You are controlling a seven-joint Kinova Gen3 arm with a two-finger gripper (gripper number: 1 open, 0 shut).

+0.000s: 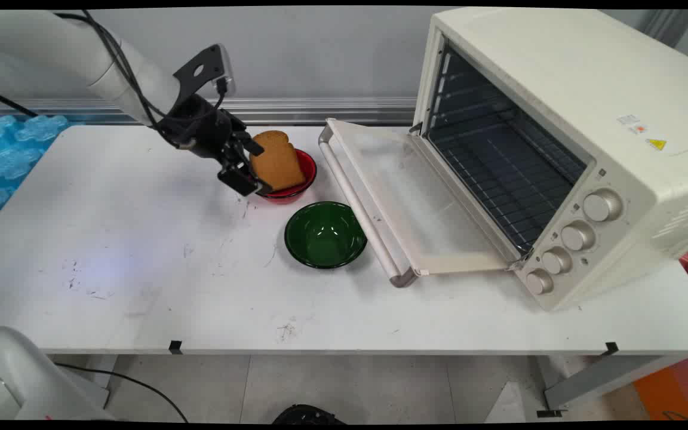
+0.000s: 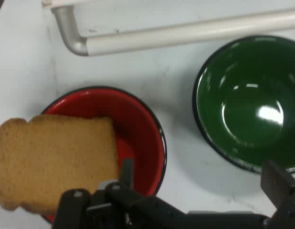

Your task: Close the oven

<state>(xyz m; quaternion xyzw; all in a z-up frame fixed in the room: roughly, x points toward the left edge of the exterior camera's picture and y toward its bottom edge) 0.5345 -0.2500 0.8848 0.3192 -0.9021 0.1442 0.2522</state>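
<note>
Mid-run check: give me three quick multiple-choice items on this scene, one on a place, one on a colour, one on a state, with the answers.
1. Where is the slice of bread?
A. over the red bowl
B. in the green bowl
C. on the oven rack

2. What colour is the empty bowl nearest the oven door?
A. blue
B. green
C. yellow

3. How is the toaster oven?
A. door shut
B. lying on its side
C. door folded down open

Answers: 1 A, the bread rests over the red bowl; 2 B, the hand view shows it glossy green; 3 C, the door lies flat and the rack shows.
</note>
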